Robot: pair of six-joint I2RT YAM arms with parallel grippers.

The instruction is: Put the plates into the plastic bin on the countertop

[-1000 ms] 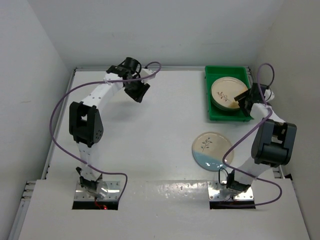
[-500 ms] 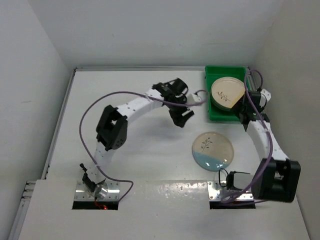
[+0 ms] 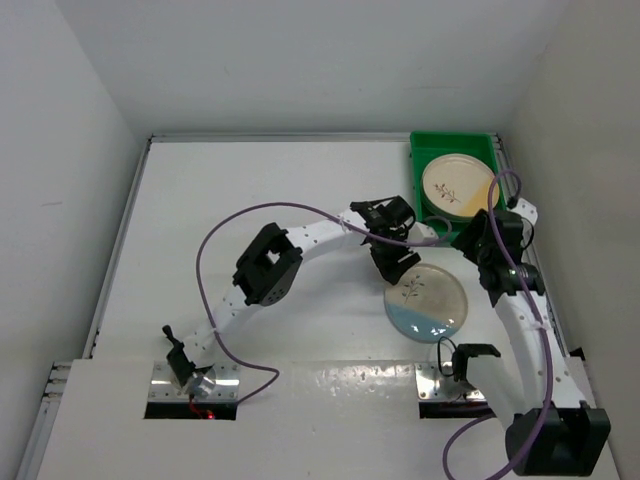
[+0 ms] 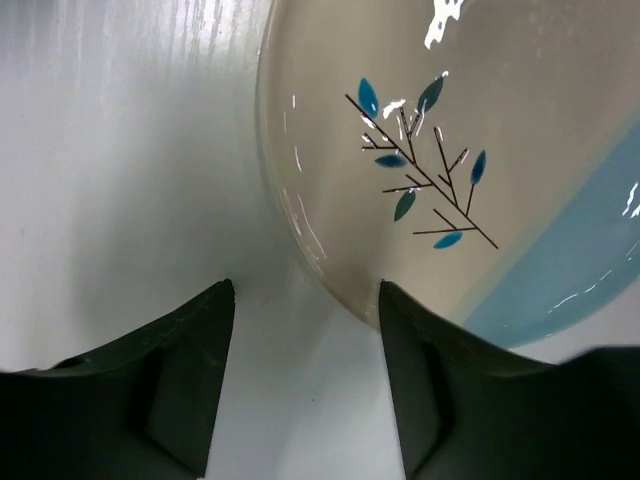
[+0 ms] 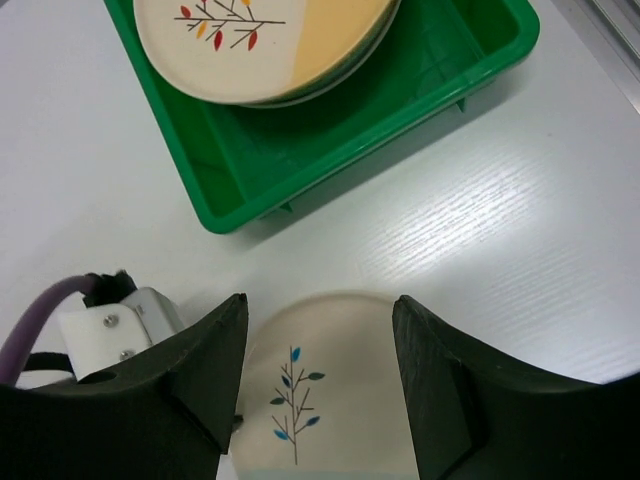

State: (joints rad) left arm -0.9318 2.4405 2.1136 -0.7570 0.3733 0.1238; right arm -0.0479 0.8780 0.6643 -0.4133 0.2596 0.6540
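A cream plate with a blue segment [image 3: 427, 300] lies flat on the white countertop [image 3: 250, 200]. The green plastic bin [image 3: 415, 170] at the back right holds a stack of plates, topped by a yellow-segment plate [image 3: 455, 185]. My left gripper [image 3: 395, 265] is open and low at the blue plate's far-left rim. In the left wrist view the gripper [image 4: 305, 330] has that rim [image 4: 330, 270] by its right finger [image 4: 440, 400]. My right gripper [image 3: 472, 240] is open and empty, raised between the bin and the blue plate. In the right wrist view the gripper [image 5: 320, 320] frames the blue plate [image 5: 330, 400] below the bin [image 5: 430, 70].
White walls close in the countertop at the back and both sides. The right wall stands just beside the bin and the right arm. The left arm's purple cable loops over the middle of the countertop [image 3: 290, 210]. The left wrist's body [image 5: 110, 330] shows in the right wrist view.
My left arm has swung from the back left across to the blue plate's rim. My right gripper has drawn back from over the bin toward the blue plate.
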